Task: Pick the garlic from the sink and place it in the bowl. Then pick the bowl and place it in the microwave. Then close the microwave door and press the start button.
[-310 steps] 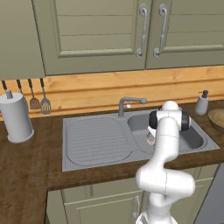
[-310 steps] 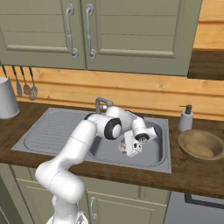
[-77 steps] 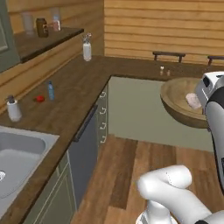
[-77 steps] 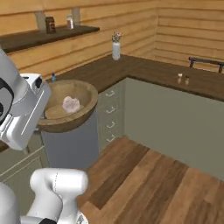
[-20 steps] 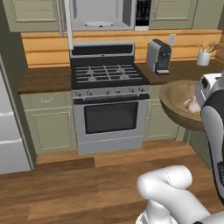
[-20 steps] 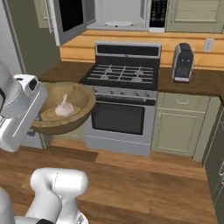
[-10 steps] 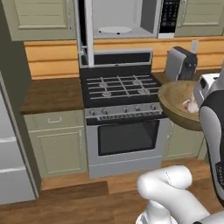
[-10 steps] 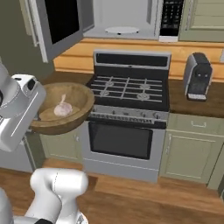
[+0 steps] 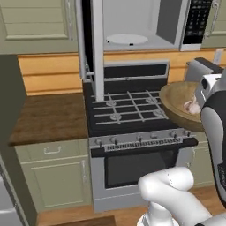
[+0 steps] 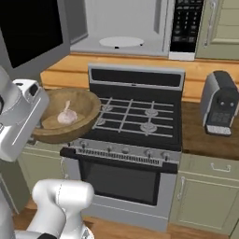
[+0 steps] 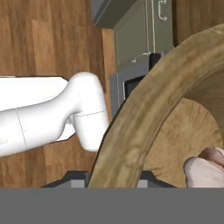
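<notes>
My gripper (image 11: 112, 178) is shut on the rim of the light-brown wooden bowl (image 10: 80, 124) and holds it level in the air in front of the range. The off-white garlic (image 10: 66, 116) lies inside the bowl (image 9: 175, 107), where the bulb (image 9: 192, 106) rests near the hand. In the hand view the bowl's rim (image 11: 136, 126) curves close past the fingers, with the garlic (image 11: 204, 171) at the lower right. Above the range hangs the microwave (image 10: 125, 28) with a white turntable and a black keypad (image 10: 185, 25). Its door (image 10: 32, 31) stands swung wide open to the left.
A steel range with black gas grates (image 10: 135, 120) stands straight ahead below the microwave. A grey coffee machine sits on the brown counter to its right. A brown counter (image 9: 46, 119) lies left of the range. Pale green cabinets flank the microwave.
The whole picture has shifted: the base has come closer to the range and microwave, which now look larger. The bowl with the garlic stays held in the gripper.
</notes>
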Robot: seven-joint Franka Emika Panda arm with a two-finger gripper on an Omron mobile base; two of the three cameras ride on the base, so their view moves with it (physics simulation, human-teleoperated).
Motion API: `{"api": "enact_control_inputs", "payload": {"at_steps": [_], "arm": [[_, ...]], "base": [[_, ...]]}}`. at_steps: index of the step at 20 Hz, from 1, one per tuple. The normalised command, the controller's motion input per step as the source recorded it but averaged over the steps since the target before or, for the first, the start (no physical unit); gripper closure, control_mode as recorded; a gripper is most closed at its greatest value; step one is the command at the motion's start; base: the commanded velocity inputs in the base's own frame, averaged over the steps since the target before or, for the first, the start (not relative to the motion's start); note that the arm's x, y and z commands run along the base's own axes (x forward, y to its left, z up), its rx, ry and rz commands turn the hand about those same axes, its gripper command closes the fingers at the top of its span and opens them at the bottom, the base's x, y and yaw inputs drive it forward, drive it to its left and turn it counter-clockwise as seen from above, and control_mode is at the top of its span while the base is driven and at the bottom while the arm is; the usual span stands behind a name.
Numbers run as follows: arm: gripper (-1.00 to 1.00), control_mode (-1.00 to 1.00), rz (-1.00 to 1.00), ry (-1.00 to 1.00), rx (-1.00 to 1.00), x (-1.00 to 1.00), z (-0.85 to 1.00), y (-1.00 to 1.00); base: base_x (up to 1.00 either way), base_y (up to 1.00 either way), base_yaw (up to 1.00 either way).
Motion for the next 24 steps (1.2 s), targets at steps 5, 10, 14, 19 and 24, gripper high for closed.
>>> {"api": "enact_control_inputs", "payload": {"at_steps": [5,10,14,19,24], "arm": [[1.00,1.00,0.00,0.00,0.00,0.00,0.00,0.00],[1.00,1.00,0.00,0.00,0.00,0.00,0.00,0.00],[1.00,1.00,0.00,0.00,0.00,0.00,0.00,0.00],[1.00,1.00,0.00,0.00,0.00,0.00,0.00,0.00],[1.00,-1.00,0.03,-0.09,0.04,0.39,0.38,0.22]], "base": [[0.58,-0.48,-0.01],[0.33,-0.48,-0.04],[0.44,-0.11,0.00],[0.33,0.00,0.00],[0.03,0.00,0.00]]}}
